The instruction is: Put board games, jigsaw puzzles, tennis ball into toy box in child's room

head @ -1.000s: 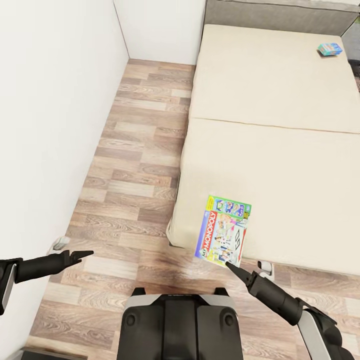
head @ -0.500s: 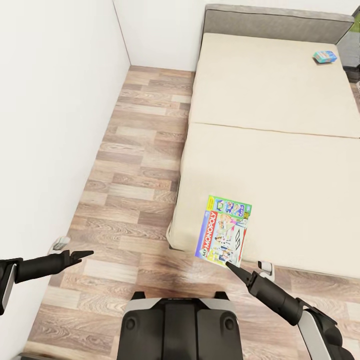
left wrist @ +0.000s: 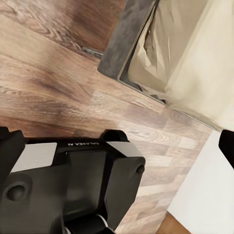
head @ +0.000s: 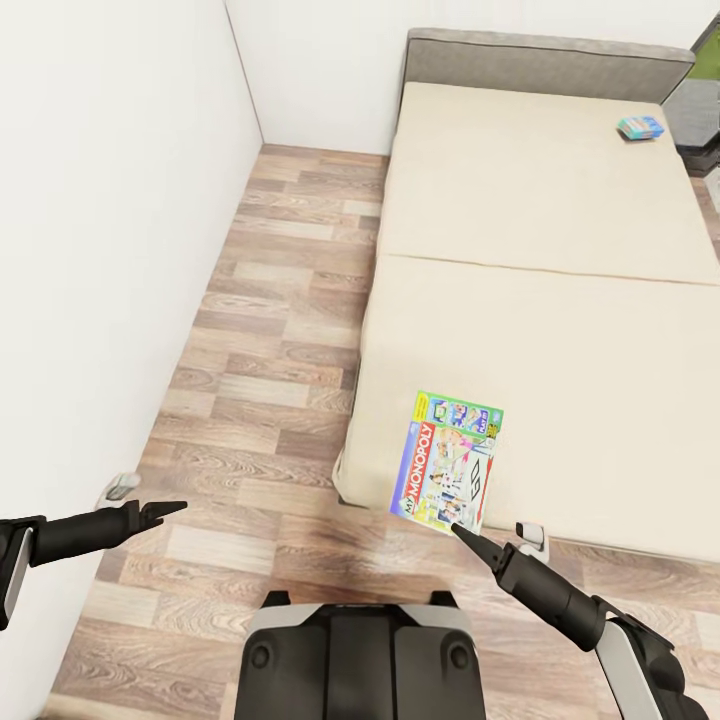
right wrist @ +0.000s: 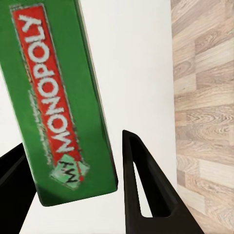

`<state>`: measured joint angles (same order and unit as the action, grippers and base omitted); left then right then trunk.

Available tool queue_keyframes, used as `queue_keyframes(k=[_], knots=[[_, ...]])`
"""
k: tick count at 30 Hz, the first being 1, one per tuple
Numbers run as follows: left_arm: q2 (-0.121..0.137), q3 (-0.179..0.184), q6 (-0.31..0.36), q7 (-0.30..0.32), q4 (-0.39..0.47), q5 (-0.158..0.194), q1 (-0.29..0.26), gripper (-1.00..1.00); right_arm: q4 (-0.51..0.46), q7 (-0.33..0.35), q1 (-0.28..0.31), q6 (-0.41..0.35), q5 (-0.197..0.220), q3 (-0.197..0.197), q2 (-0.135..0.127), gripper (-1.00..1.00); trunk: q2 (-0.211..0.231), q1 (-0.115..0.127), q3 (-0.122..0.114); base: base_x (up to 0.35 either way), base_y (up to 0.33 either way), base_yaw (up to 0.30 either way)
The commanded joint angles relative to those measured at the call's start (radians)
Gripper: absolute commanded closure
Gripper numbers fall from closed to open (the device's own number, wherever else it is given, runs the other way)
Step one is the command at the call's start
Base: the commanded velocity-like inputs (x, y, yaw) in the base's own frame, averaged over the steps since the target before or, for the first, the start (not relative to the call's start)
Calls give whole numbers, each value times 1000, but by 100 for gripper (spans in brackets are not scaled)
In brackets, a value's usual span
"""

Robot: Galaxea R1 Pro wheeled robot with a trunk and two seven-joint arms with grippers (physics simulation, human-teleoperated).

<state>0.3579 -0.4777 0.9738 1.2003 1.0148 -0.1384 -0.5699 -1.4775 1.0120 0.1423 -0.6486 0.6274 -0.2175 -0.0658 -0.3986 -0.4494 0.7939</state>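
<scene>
View backed off bed (head: 560, 300); right tool (head: 462, 530) grips "My Monopoly" box (head: 447, 462).

Bright, even, diffuse rendered light; faint shadows on the floor (head: 270, 400); right wrist view slightly soft, edges undistorted.

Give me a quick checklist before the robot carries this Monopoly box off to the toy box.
1. Right gripper shut on the Monopoly box: ok; fingers straddle its edge.
2. Box lifted off the bed: cannot tell.
3. Left gripper free: ok, nothing in it.
4. Small blue game box on the bed's far corner: not ok, not yet collected.
5. Toy box location: cannot tell.
</scene>
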Motion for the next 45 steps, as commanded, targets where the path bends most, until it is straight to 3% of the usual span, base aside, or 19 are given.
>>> queue_keyframes(k=[1, 37, 45], knots=[[-1, -2, 8, 10, 1, -11, -1, -100, 1, 0, 0, -6, 5, 0, 0, 100, -1, -1, -1, 0, 0, -61], [1, -4, 6, 10, 1, -10, 0, -100, 6, 2, 0, -6, 5, 0, 0, 100, -1, -1, -60, 0, 0, -139], [19, -3, 6, 11, 1, -10, 0, -100, 3, 2, 0, -5, 5, 0, 0, 100, -1, -1, -73, 0, 0, -131]])
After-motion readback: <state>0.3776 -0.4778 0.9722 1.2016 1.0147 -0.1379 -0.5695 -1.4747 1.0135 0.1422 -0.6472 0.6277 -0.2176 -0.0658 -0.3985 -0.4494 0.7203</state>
